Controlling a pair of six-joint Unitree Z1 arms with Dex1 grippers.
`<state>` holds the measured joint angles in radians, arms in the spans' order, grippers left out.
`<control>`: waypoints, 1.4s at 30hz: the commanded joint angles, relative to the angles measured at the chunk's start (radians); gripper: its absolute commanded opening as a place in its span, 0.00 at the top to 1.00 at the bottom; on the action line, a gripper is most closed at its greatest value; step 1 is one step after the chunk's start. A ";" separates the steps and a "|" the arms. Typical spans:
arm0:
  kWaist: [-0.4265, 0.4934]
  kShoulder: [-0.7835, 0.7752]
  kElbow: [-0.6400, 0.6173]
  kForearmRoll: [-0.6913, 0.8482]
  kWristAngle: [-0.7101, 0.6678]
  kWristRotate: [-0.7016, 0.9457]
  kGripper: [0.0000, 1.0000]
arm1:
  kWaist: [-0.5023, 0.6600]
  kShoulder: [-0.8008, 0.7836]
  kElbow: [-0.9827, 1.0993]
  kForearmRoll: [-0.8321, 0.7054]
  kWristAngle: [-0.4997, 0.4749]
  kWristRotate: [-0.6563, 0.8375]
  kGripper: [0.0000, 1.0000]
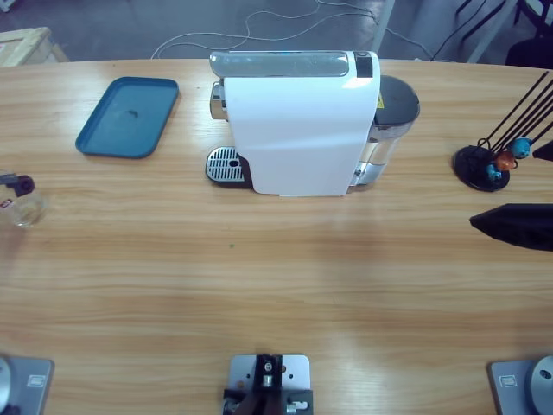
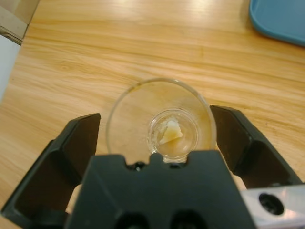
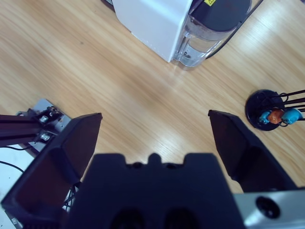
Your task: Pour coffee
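Glass cup: in the left wrist view we look straight down into the clear cup [image 2: 159,126] between the jaws of the left gripper [image 2: 157,138]; in the high view the cup [image 1: 24,207] shows only faintly at the left edge of the frame

Coffee: we see just a pale amber trace [image 2: 170,132] at the cup's bottom, and cannot make it out from above

Left gripper: jaws apart, one on each side of the cup; whether they touch the glass we cannot tell; from above only a small dark part [image 1: 17,183] shows at the left edge

Right gripper: jaws wide apart with nothing between them [image 3: 155,138], hanging over bare bench; from above only a black tip [image 1: 511,225] enters at the right edge

In the high view and the right wrist view: the machine's clear water tank [image 3: 202,45]

Open room: the bench [image 1: 276,277] is bare across the lower half of the high view; the white coffee machine [image 1: 298,121] stands upper centre, the blue tray [image 1: 128,117] upper left

Cut off: the capsule stand [image 1: 488,164] at the right, its black rods running out of frame
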<state>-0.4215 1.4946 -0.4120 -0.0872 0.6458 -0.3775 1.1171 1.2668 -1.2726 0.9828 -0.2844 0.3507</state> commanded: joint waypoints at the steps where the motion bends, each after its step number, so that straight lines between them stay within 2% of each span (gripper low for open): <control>1: 0.009 0.048 0.006 -0.024 -0.018 0.005 0.30 | 0.012 0.031 0.054 -0.038 -0.009 0.012 0.00; 4: 0.008 0.045 0.028 -0.053 -0.026 0.005 0.32 | 0.012 0.028 0.065 -0.050 -0.009 0.017 0.00; 6: 0.009 0.046 0.036 -0.068 -0.034 0.005 0.54 | 0.012 0.025 0.073 -0.054 -0.009 0.021 0.00; 7: 0.009 0.045 0.039 -0.073 -0.035 0.005 0.57 | 0.012 0.022 0.076 -0.057 -0.009 0.023 0.00; 8: 0.009 0.042 0.042 -0.076 -0.041 0.009 0.66 | 0.012 0.021 0.079 -0.058 -0.009 0.024 0.00; 10: 0.006 0.039 0.048 -0.087 -0.045 0.017 0.98 | 0.012 0.017 0.081 -0.058 -0.010 0.026 0.00; 17: 0.003 -0.012 0.063 -0.109 -0.061 0.021 1.00 | 0.012 -0.021 0.071 -0.040 -0.027 0.023 0.00; 20: 0.003 -0.137 0.059 -0.117 -0.183 0.124 1.00 | 0.012 -0.054 0.001 0.049 -0.080 -0.012 0.00; 22: 0.009 -0.201 0.036 -0.117 -0.289 0.274 1.00 | 0.012 -0.092 -0.062 0.117 -0.110 -0.021 0.00; 27: 0.009 -0.224 -0.008 -0.106 -0.611 0.492 1.00 | 0.012 -0.205 -0.084 0.225 -0.117 -0.018 0.00; 29: 0.007 -0.206 -0.037 -0.103 -0.731 0.559 1.00 | 0.012 -0.246 -0.033 0.231 -0.116 -0.011 0.00; 32: 0.007 -0.168 -0.119 -0.048 -0.803 0.649 1.00 | 0.012 -0.303 0.044 0.225 -0.119 -0.002 0.00; 36: 0.020 -0.035 -0.263 0.040 -0.973 0.842 1.00 | 0.012 -0.327 0.106 0.216 -0.127 0.011 0.00; 38: 0.027 0.049 -0.377 0.156 -1.066 1.020 1.00 | 0.012 -0.328 0.119 0.214 -0.133 0.013 0.00; 42: 0.023 0.181 -0.540 0.339 -1.091 1.216 1.00 | 0.012 -0.333 0.128 0.214 -0.156 0.016 0.00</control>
<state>-0.4053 1.4648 -0.7411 0.0242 -0.3665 0.5790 1.1173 0.9653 -1.1909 1.1951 -0.3974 0.3528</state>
